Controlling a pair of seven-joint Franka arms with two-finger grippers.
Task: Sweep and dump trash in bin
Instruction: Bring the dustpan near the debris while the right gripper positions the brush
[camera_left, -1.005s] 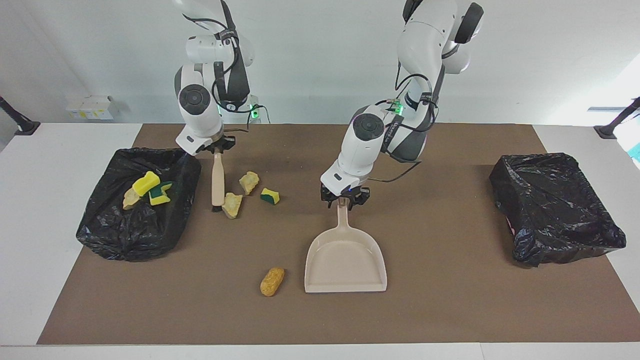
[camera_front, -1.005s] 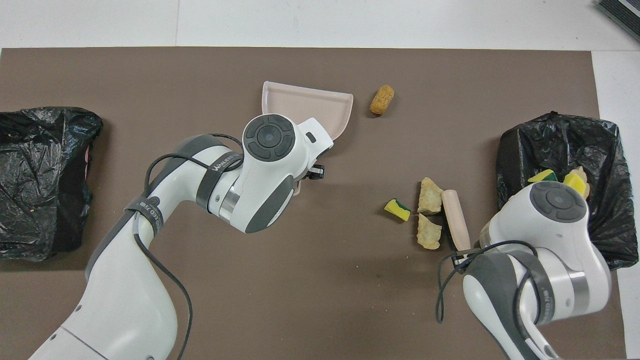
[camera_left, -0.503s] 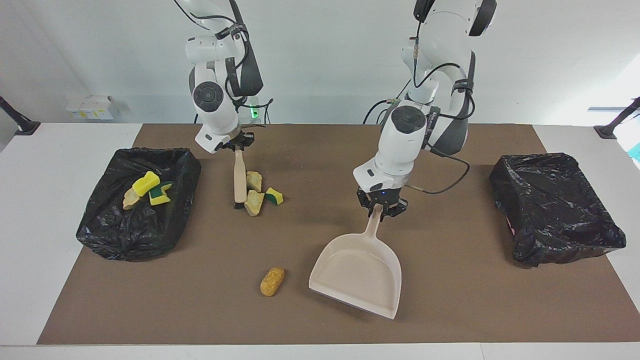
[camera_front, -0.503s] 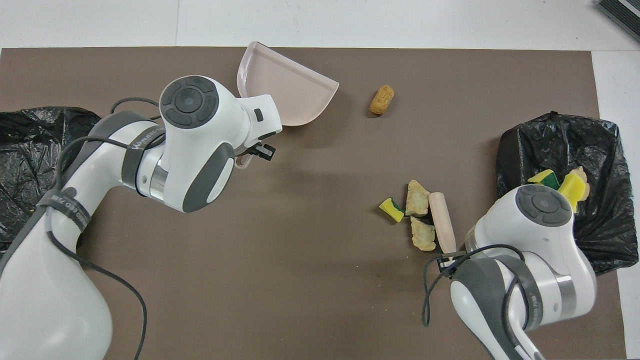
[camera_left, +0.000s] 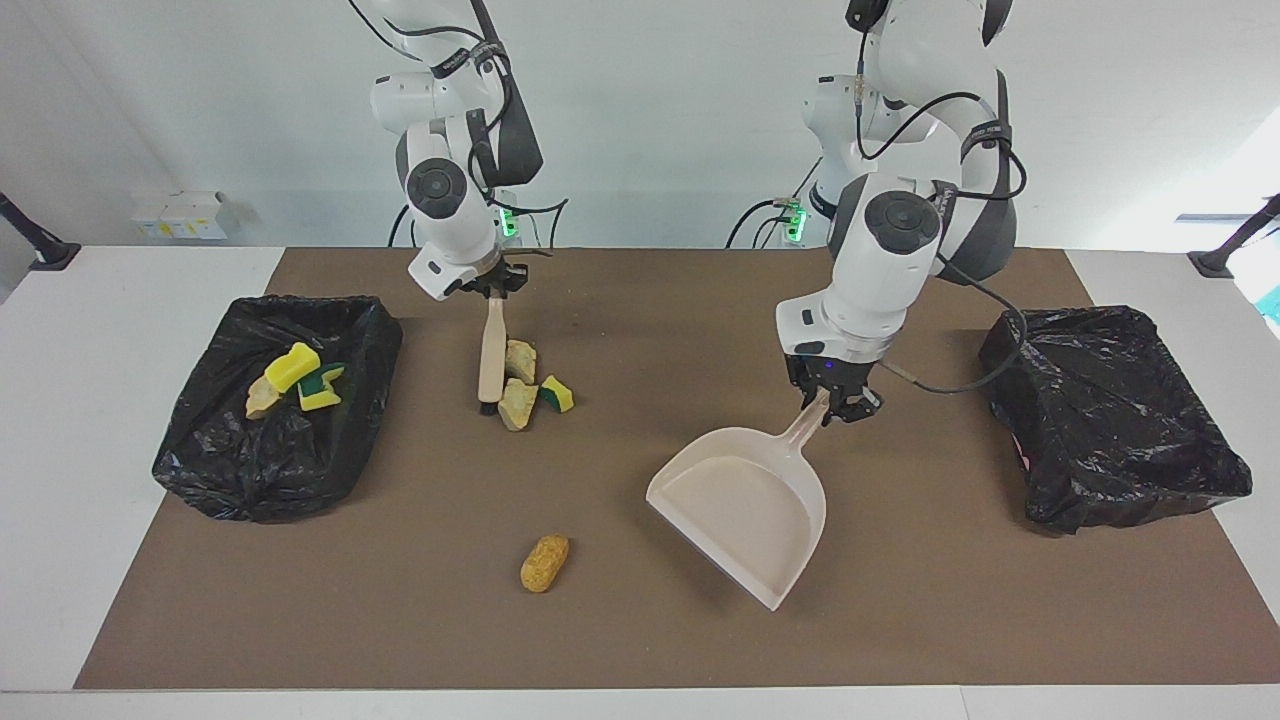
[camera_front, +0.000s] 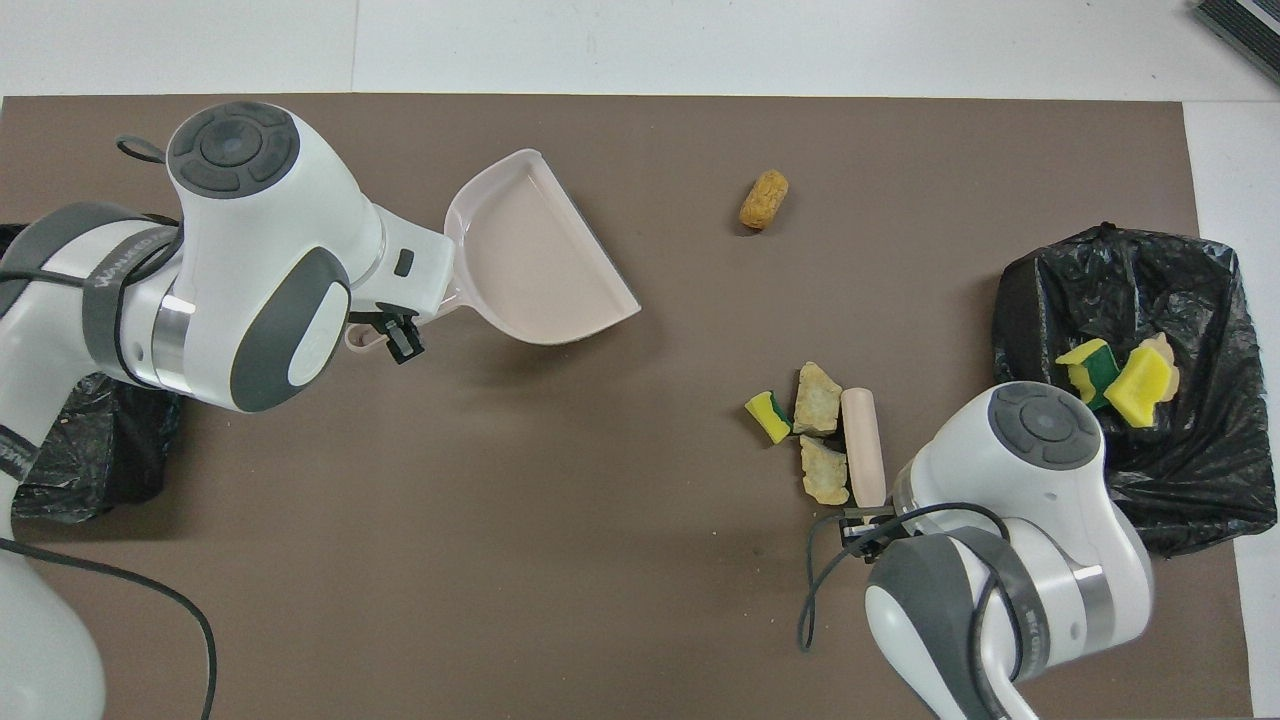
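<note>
the left gripper (camera_left: 832, 403) is clamped on the beige dustpan (camera_left: 745, 500) handle, pan apparently tilted above the mat. the right gripper (camera_left: 490, 288) is closed on the brush (camera_left: 490, 352), touching 3 trash chunks (camera_left: 530, 382). 1 orange chunk (camera_left: 544, 562) lies alone; 3 more sit in the bin (camera_left: 210, 450).

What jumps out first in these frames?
The beige dustpan, held by its handle in the left gripper, tilts over the middle of the brown mat. The right gripper holds a brush against three foam chunks, beside a black-lined bin that already holds several. One orange-brown chunk lies alone, farther from the robots.
</note>
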